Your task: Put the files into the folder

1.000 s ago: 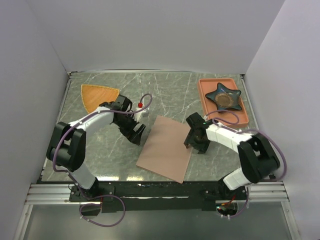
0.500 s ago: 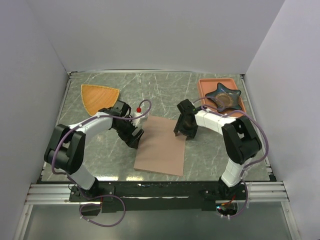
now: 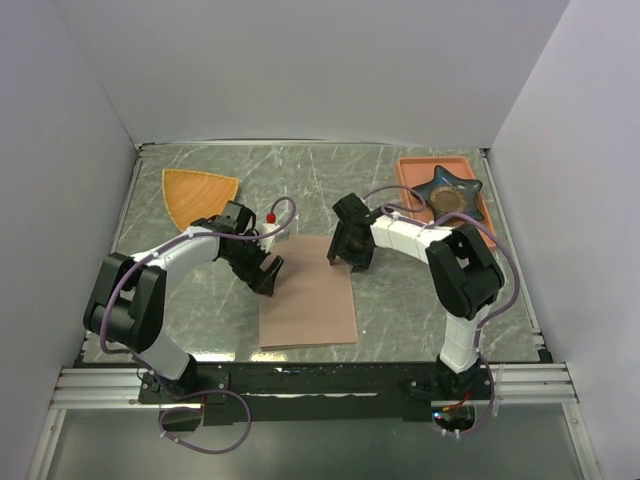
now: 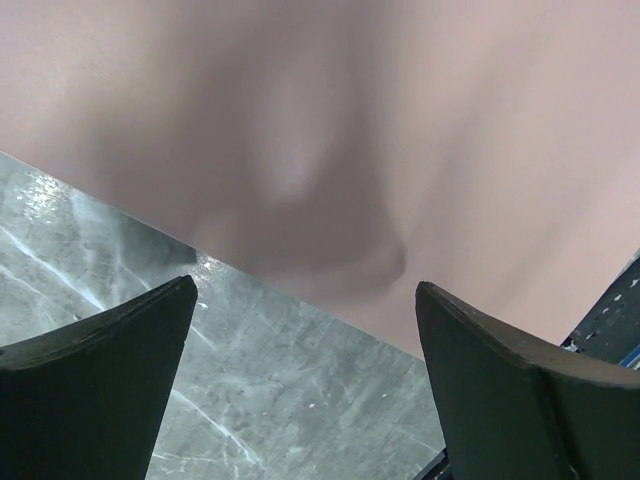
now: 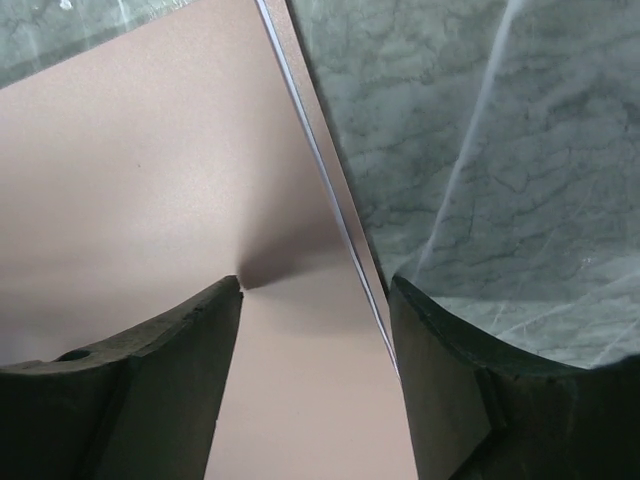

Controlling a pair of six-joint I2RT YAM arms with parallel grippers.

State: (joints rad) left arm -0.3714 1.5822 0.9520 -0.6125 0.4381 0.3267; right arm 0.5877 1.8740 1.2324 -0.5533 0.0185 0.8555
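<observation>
The pinkish-brown folder (image 3: pixel 308 295) lies shut and flat on the marble table, its long sides running toward the front edge. A thin white edge of the files (image 5: pixel 318 170) shows between its covers; the sheets themselves are hidden inside. My right gripper (image 3: pixel 345 255) stands open at the folder's far right corner. In the right wrist view its jaws (image 5: pixel 316 284) straddle that edge, with one fingertip (image 5: pixel 225 300) down on the cover. My left gripper (image 3: pixel 266 272) is wide open by the folder's far left edge. Its fingers (image 4: pixel 305 290) are at that edge, one of them over the cover, and hold nothing.
An orange fan-shaped plate (image 3: pixel 198 193) lies at the back left. At the back right, a salmon tray (image 3: pixel 410 195) holds a dark star-shaped dish (image 3: pixel 447 193). White walls close in the table on three sides.
The folder has swung from a slant to square with the table and shifted left. My right gripper travelled left and back with its corner. The left gripper stayed at the left edge.
</observation>
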